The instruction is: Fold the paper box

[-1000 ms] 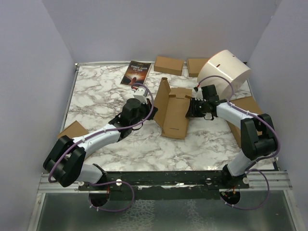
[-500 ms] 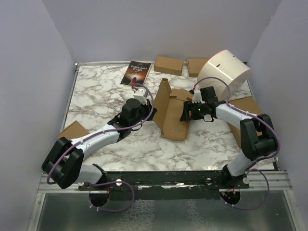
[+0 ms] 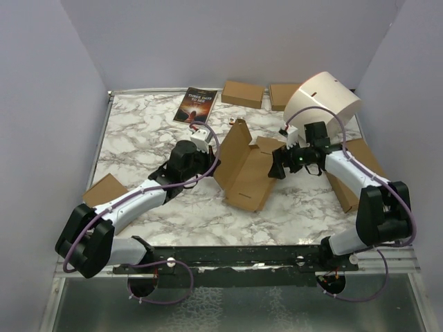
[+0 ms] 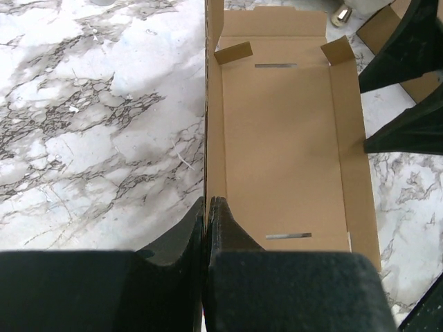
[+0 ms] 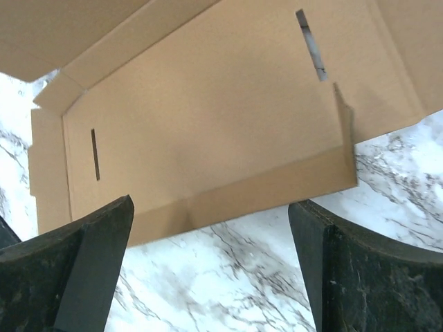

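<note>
Box [image 3: 249, 171] slid nearer; right claw [image 5: 211, 204] backed off it, spread wide. Left claw [image 4: 206, 221] pinches box wall, contact mostly hidden.

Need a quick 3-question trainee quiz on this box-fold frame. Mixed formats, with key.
1. True or false: the right gripper is shut on the paper box.
2. The left gripper pinches: A) the box's raised side wall, B) the middle of its floor, C) nothing.
3. In the left wrist view, how many slots are cut in the box's floor?
Key: 1 false, it is open; 2 A; 3 two.
</note>
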You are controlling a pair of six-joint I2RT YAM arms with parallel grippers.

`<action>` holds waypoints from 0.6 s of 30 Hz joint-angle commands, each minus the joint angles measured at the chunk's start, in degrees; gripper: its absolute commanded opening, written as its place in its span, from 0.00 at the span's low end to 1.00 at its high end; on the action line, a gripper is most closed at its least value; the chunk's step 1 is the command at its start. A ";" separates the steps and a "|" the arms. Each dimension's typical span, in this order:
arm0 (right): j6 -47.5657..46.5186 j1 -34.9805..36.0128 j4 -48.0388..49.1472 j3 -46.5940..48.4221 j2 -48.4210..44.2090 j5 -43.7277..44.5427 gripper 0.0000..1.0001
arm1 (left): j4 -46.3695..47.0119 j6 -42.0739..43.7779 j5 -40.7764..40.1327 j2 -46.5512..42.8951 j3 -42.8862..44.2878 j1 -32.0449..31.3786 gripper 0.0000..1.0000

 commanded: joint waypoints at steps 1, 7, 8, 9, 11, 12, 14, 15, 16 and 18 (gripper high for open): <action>-12.58 -1.27 -6.03 0.56 -4.30 -6.90 0.96 | -1.82 2.14 5.46 -1.49 1.99 1.09 0.00; -28.58 -1.29 -13.89 -0.18 -7.82 -16.09 0.98 | -2.97 2.55 6.92 -1.82 3.21 1.47 0.00; -30.89 -1.29 -15.21 -0.07 -8.16 -16.85 0.97 | -3.12 2.38 7.04 -1.98 3.24 1.55 0.00; -32.19 -1.29 -15.89 -0.17 -8.36 -16.52 0.98 | -3.20 2.17 7.13 -2.08 3.32 1.56 0.00; -33.70 -1.28 -16.67 -0.36 -8.03 -14.37 0.98 | -3.58 1.61 6.69 -2.47 3.52 1.54 0.00; -34.15 -1.29 -17.60 -0.14 -7.52 -12.89 0.98 | -3.79 1.35 6.10 -2.77 3.52 1.55 0.00; -32.98 -1.33 -17.94 -0.07 -6.48 -10.10 0.98 | -4.21 0.63 4.20 -3.69 3.26 1.64 0.00; -31.92 -1.30 -17.66 -0.32 -6.04 -9.45 0.98 | -4.31 0.30 2.93 -4.36 3.00 1.77 0.00; -31.35 -1.33 -17.59 -0.47 -5.47 -9.33 0.98 | -4.32 -0.15 1.57 -5.08 2.67 1.90 0.00; -31.33 -1.31 -18.38 -0.30 -4.25 -9.49 0.97 | -4.46 -0.85 -0.68 -6.59 2.03 2.48 0.00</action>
